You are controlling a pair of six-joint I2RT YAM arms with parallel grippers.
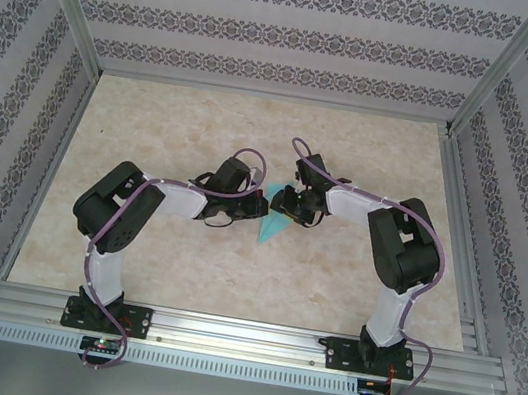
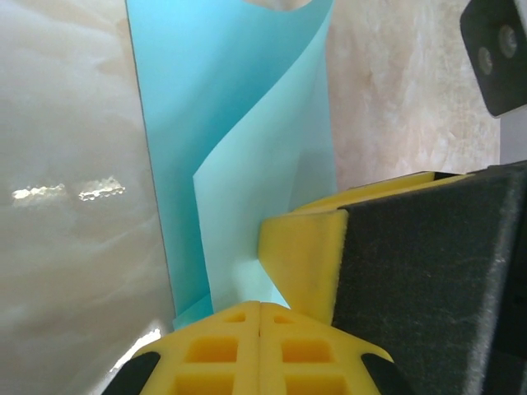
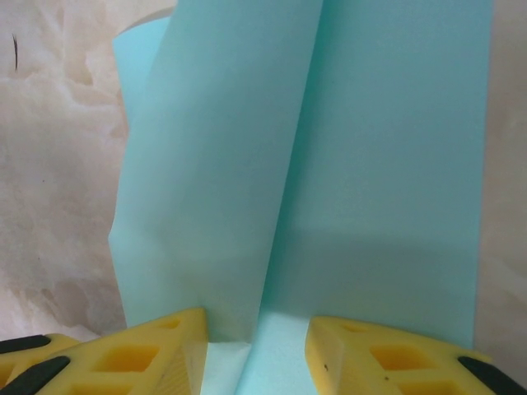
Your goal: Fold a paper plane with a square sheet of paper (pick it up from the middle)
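Note:
The square sheet of paper (image 1: 272,229) is turquoise, folded, and lies mid-table with a pointed end toward the near side. My left gripper (image 1: 254,203) meets it from the left. In the left wrist view its yellow fingertips (image 2: 260,317) are shut together at the paper's edge, and a flap of the paper (image 2: 230,123) curls upward from them. My right gripper (image 1: 276,204) comes in from the right. Its jaws (image 3: 255,350) stand open on either side of a lengthwise crease in the paper (image 3: 370,164). One right finger (image 2: 300,255) sits just beside the left fingertips.
The beige marbled tabletop (image 1: 205,127) spreads around the paper. Patterned walls and aluminium frame posts (image 1: 72,13) fence it on three sides. A metal rail (image 1: 241,336) holding both arm bases runs along the near edge.

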